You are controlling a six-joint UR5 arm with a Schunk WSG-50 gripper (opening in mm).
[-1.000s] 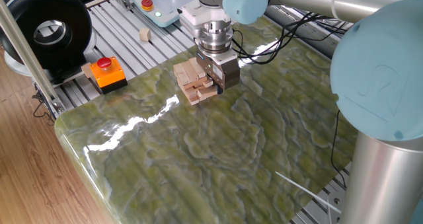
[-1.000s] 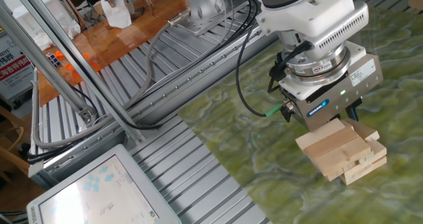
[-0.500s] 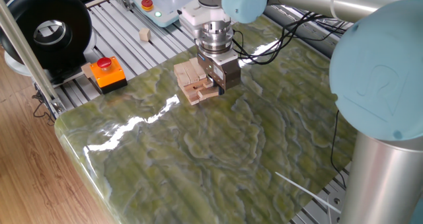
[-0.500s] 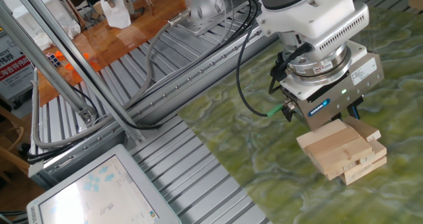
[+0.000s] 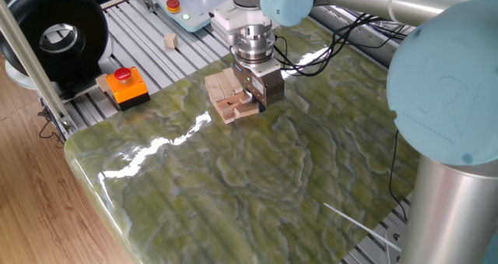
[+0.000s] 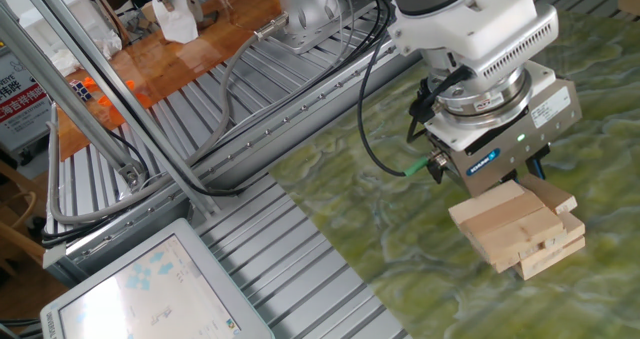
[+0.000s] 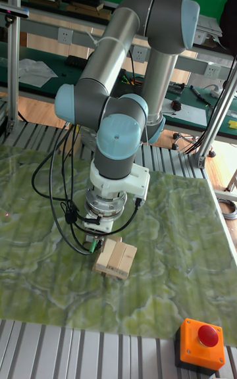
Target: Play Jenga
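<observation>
The Jenga stack sits on the green marbled bench, toward its far edge. The pincer is low against the stack's side, barely shifted from a second ago; whether it clamps a bar is hidden, so I cannot tell.
</observation>
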